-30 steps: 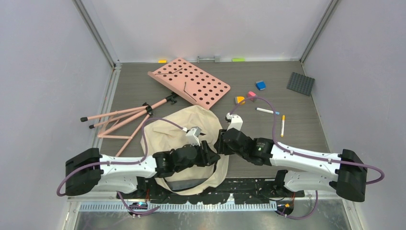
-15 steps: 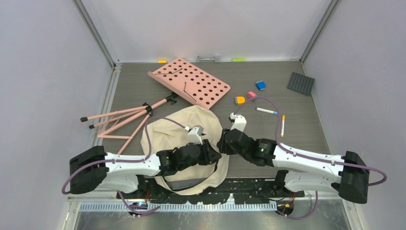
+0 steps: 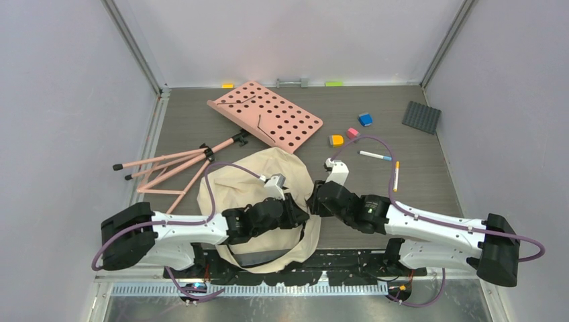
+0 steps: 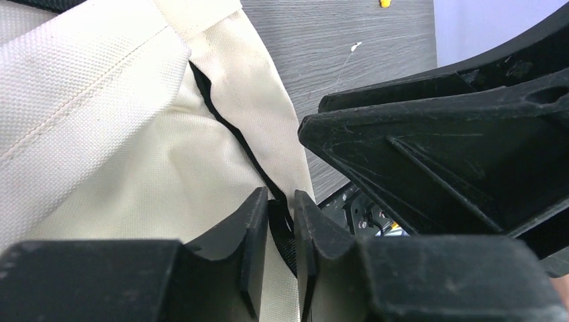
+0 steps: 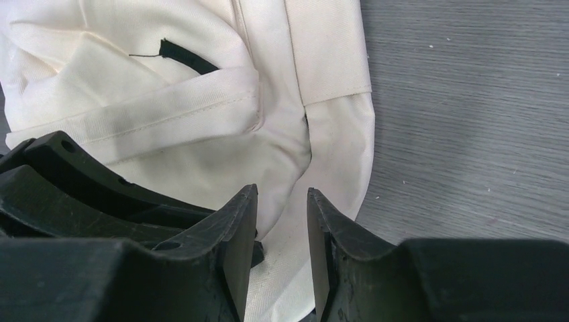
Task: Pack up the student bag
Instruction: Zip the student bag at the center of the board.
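Moved: both arms crept slightly rightward over the last second. The left fingers (image 4: 258, 228) and right fingers (image 5: 238, 228) are now packed tighter at the right rim of the student bag (image 3: 268, 168), and the bag itself has hardly shifted.
Left fingers: almost closed, only a thin slit. The black zipper strip (image 4: 231, 134) on the bag's edge shows in that slit, not yet pinched.
Right fingers: narrow gap with cream fabric showing through it. Cannot tell whether the fabric is pinched or just lying behind.
Bag location: slumped on the surface (image 3: 429, 174), centre-near, partly under both wrists.
Loose items: pink perforated board (image 3: 268, 115), tripod stand (image 3: 168, 168), white pen (image 3: 374, 155) and orange block (image 3: 336, 140) all lie outside the bag. The pen and block are well apart from it.
Meaning: looks like the open-the-mouth step; both sets of fingers work the rim and packing has not begun.
Risk: the right arm's fingers fill the left wrist view, so the two are crowded. They could knock each other or lose the zipper edge.
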